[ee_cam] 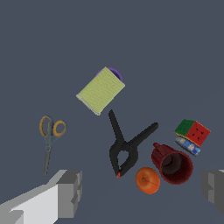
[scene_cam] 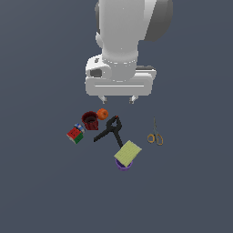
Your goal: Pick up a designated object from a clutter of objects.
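1. From my seat the arm hangs above the clutter with the gripper (scene_cam: 119, 98) well clear of everything; its fingers (ee_cam: 70, 192) stand wide apart, released and holding nothing, so I judge the pick has not begun

2. The table (scene_cam: 191, 191) shows no edge or corner in either view, so I can only place things against each other

3. My target, the black spring clamp (scene_cam: 110, 129), lies flat in the middle of the group, untouched; its head points toward the orange ball (scene_cam: 102, 113) and its two handles splay out, one toward the yellow-green block (scene_cam: 128, 152)

4. That block rests on top of the purple bowl (scene_cam: 123, 165), just off the end of one handle

5. The dark red cup (scene_cam: 90, 120) stands upright beside the ball, near the clamp's head, with the puzzle cube (scene_cam: 75, 134) beyond it

6. The scissors (scene_cam: 155, 135) sit well apart on the exterior view's right

7. Everything is left to do: descend, line the fingers across the clamp, close, lift; the ball and cup crowd the head, so I would be wary there
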You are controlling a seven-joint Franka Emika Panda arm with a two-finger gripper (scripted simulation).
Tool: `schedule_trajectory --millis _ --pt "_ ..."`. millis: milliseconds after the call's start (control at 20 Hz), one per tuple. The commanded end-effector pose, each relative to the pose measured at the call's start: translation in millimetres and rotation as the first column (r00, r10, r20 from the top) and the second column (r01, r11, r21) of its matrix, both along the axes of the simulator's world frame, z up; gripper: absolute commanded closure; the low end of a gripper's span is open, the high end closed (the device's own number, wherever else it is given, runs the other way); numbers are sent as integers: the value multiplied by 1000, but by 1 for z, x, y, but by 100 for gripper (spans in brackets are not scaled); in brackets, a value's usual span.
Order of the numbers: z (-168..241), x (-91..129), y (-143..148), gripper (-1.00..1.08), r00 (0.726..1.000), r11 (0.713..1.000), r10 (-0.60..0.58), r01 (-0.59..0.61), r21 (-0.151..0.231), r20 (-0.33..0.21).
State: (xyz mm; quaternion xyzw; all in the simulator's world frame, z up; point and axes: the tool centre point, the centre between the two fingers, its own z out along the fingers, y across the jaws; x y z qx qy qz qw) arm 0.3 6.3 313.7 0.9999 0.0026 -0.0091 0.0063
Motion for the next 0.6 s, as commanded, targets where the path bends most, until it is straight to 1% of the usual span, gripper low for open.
schedule_trajectory --millis 0,300,550 --pt "0 0 0 -20 1000 1000 0 0 0 0" --pt "-4 -2 12 -20 999 999 32 -32 -9 -14" --pt "-5 -2 12 -20 999 1000 30 -30 -8 -16"
